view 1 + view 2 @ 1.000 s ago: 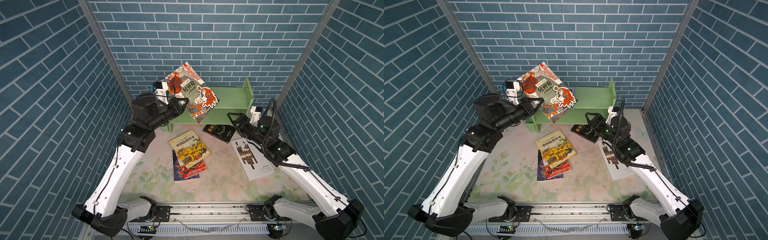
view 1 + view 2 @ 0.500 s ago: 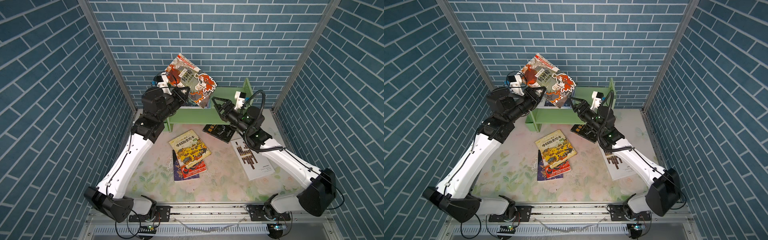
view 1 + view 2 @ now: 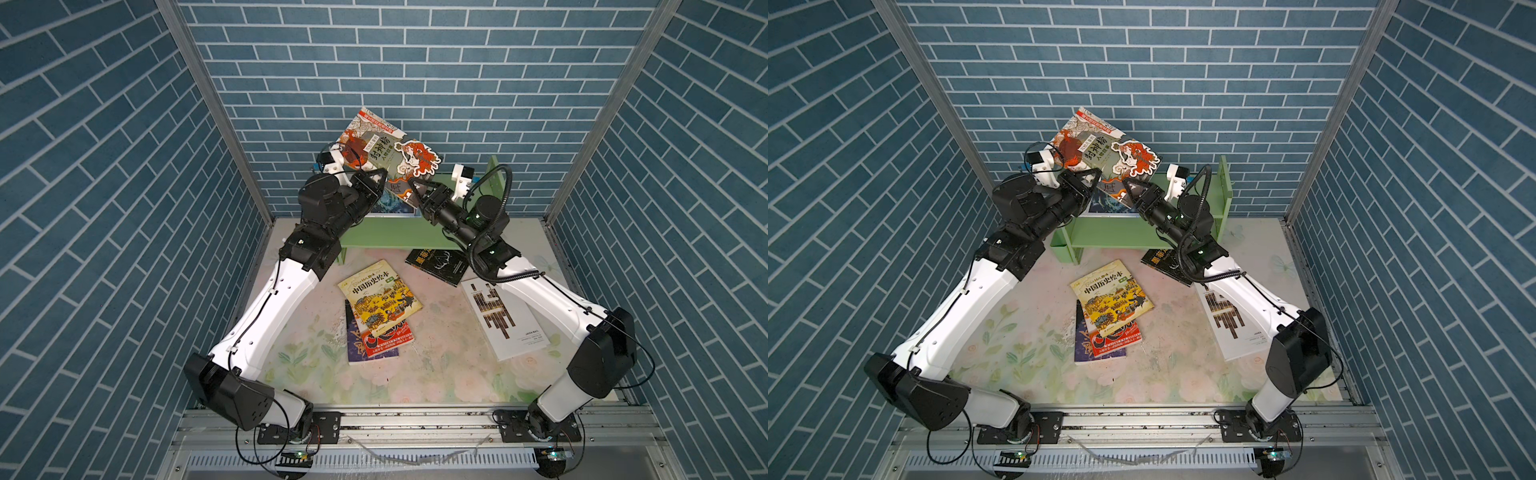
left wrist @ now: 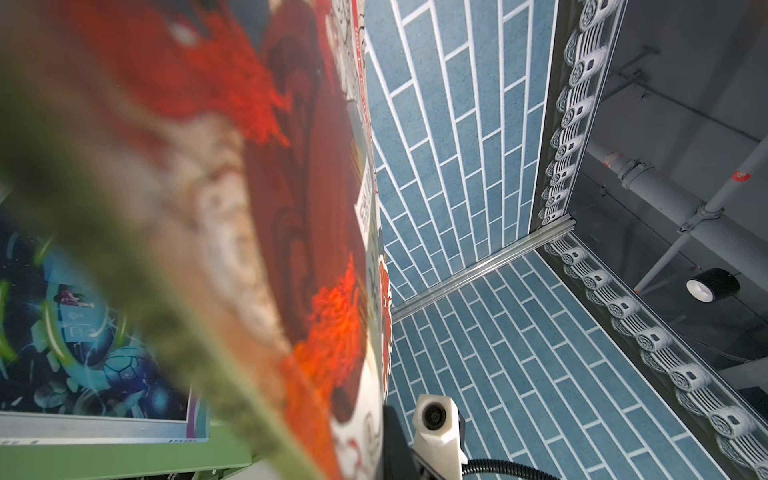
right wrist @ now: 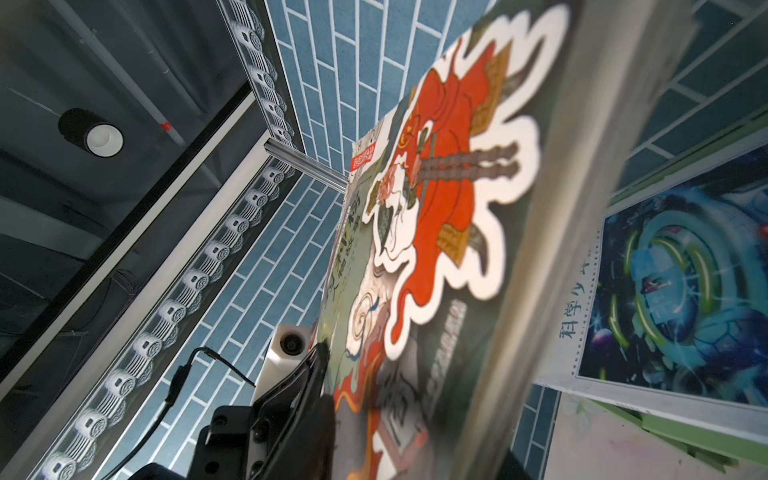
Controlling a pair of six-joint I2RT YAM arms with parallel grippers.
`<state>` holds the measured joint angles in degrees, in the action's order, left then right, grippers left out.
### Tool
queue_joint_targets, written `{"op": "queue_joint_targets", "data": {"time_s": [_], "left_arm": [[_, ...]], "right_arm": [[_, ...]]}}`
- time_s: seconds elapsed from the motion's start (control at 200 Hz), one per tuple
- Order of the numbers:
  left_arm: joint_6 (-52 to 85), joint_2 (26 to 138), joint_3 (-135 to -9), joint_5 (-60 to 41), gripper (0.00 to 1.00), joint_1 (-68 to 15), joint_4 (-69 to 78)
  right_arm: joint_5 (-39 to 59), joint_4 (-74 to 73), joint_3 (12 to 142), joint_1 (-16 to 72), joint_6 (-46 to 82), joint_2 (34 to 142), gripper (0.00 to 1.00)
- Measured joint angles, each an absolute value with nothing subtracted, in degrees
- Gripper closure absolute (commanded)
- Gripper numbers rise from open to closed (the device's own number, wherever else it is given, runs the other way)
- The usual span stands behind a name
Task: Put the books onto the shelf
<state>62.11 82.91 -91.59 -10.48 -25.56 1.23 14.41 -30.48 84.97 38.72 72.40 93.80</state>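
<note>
Illustrated book [image 3: 386, 149] was held tilted above the shelf [image 3: 390, 235] at twelve o'clock, clamped by the left tool [image 3: 380, 180]. The right tool [image 3: 415, 189] stood at its lower edge; grip undetermined.

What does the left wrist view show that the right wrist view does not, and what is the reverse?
Only the left wrist view shows the right arm's wrist camera with its black cable. Only the right wrist view shows the left arm's wrist camera and the title characters on the white margin of the blue space book. Both show the held book close up and blurred, the blue space book on the green shelf, the brick walls, and a round ceiling lamp.
</note>
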Motion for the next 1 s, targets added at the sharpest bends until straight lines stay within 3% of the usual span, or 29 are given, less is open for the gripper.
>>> {"op": "queue_joint_targets", "data": {"time_s": [0.13,0.165,0.32,0.435,0.855,1.0], "left_arm": [[62.63,83.02,-90.61,-10.17,0.92,-25.71,1.61],[62.81,83.02,-90.19,-9.82,0.86,-25.69,1.76],[62.04,82.78,-88.44,-10.35,0.29,-25.80,1.83],[60.53,82.06,-87.50,-10.46,0.14,-25.36,-0.05],[62.50,83.70,-83.72,-21.08,0.12,-10.59,-1.50],[65.04,85.58,-83.48,-26.02,0.21,-8.47,0.82]], "right_arm": [[14.39,-29.74,86.02,38.50,73.30,94.59,0.99],[14.28,-29.17,86.37,38.26,73.89,94.61,1.00],[15.92,-25.41,88.18,36.95,73.89,94.85,1.00],[18.65,-20.40,90.28,34.81,73.52,95.50,1.00],[31.42,-14.04,93.17,29.63,73.49,98.04,1.00],[34.65,-13.63,95.00,29.23,73.47,99.22,1.00]]}}
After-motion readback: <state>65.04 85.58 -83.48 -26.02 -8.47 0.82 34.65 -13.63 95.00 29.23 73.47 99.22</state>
